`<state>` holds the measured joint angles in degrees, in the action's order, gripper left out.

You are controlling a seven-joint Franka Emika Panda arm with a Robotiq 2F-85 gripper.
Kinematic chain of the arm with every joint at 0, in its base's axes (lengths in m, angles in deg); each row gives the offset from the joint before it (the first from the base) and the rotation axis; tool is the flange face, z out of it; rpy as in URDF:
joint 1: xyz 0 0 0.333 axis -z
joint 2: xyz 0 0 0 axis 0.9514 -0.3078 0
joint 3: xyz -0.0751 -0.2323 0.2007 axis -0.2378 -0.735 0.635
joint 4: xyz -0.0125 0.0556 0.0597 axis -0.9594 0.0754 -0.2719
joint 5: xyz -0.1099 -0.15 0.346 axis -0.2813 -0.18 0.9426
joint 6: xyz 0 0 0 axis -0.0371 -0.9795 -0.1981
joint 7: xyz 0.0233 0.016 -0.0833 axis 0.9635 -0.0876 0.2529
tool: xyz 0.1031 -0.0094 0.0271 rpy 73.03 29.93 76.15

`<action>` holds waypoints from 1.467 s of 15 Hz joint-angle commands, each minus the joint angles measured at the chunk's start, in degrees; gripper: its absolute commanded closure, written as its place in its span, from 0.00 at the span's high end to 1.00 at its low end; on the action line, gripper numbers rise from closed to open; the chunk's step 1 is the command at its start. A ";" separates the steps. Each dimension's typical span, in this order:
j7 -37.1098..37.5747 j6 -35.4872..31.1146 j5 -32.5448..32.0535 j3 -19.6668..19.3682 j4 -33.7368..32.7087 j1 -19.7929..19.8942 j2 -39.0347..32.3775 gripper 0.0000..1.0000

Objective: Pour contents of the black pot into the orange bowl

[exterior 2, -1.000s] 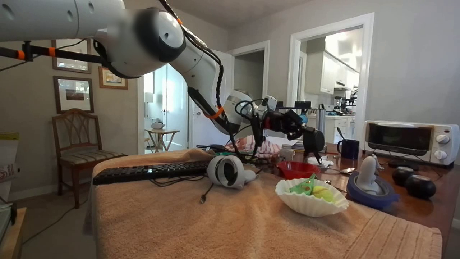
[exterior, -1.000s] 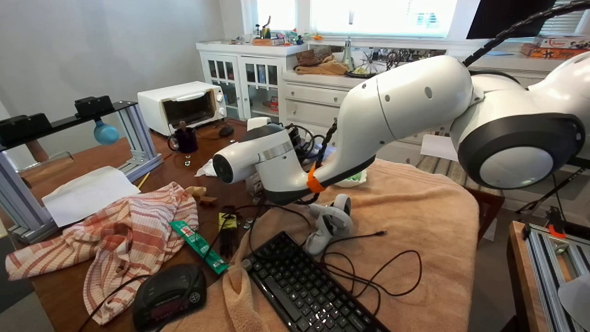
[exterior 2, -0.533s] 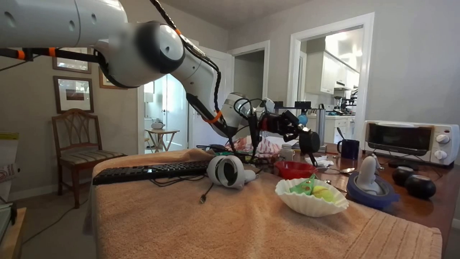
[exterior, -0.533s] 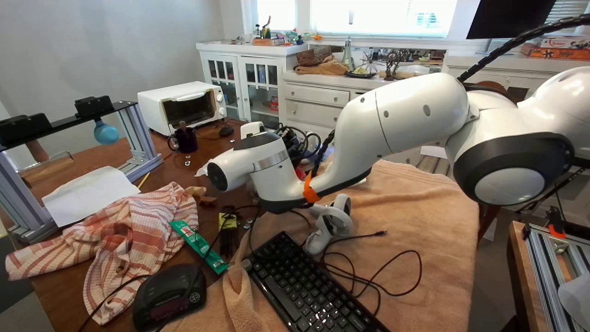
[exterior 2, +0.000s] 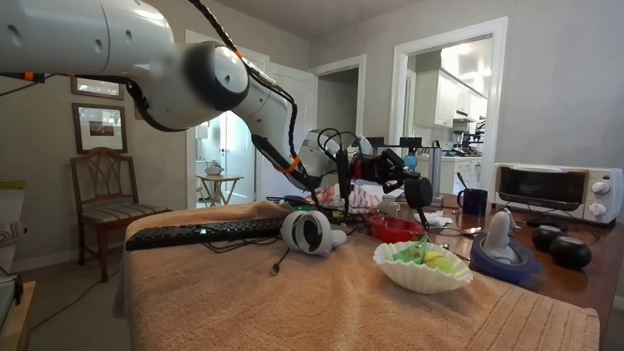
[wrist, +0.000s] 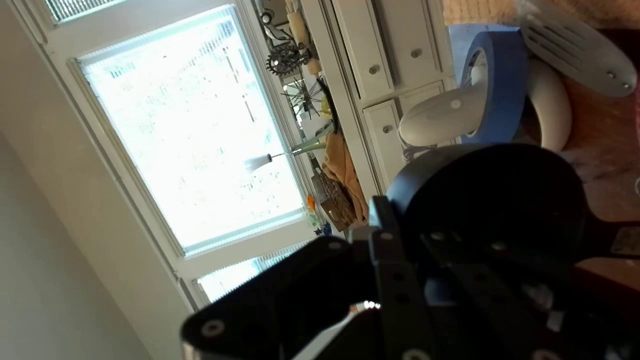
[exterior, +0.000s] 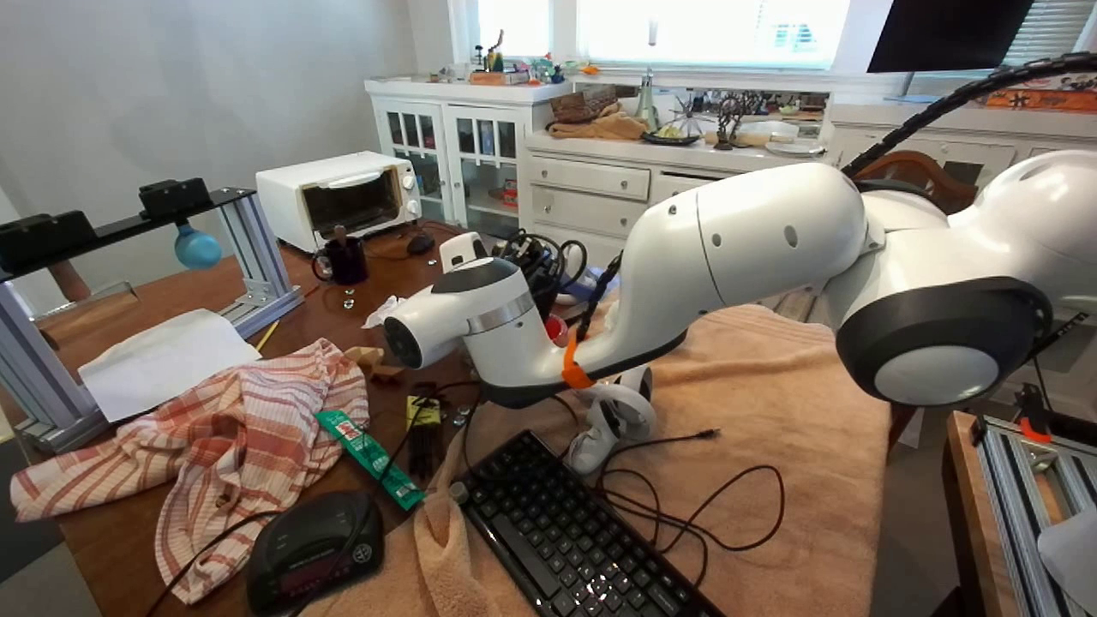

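My gripper (exterior 2: 407,172) is shut on a small black pot (exterior 2: 418,191) and holds it above the table. The pot is tilted onto its side, and its handle (exterior 2: 425,220) points down in that exterior view. In the wrist view the gripper (wrist: 410,225) grips the edge of the pot (wrist: 495,195). The pot's contents are hidden. A red bowl (exterior 2: 396,230) stands below the pot; no orange bowl shows. The handle's lower end is at the bowl's right rim; I cannot tell if they touch. Only a bit of the red bowl (exterior: 556,329) shows behind the arm.
A white scalloped bowl (exterior 2: 421,278) with green and yellow things stands near the red bowl. A headset controller (exterior 2: 308,234), a keyboard (exterior 2: 204,233), a blue tape roll (exterior 2: 504,265), a white bottle (exterior 2: 388,206) and a dark mug (exterior 2: 473,202) are around it.
The arm has lowered, and the pot has moved slightly left in an exterior view. The red bowl has also shifted slightly left there. The pot stays in my gripper.
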<state>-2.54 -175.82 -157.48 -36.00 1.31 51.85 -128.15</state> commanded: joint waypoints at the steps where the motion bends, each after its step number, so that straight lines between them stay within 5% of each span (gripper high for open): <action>1: -3.52 1.82 -1.05 -1.44 -4.72 -0.21 -3.27 0.01; 22: -17.78 3.72 -4.45 -9.89 -7.41 -4.76 -6.18 0.01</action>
<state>-16.48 -173.92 -160.23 -44.27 -2.63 47.43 -131.36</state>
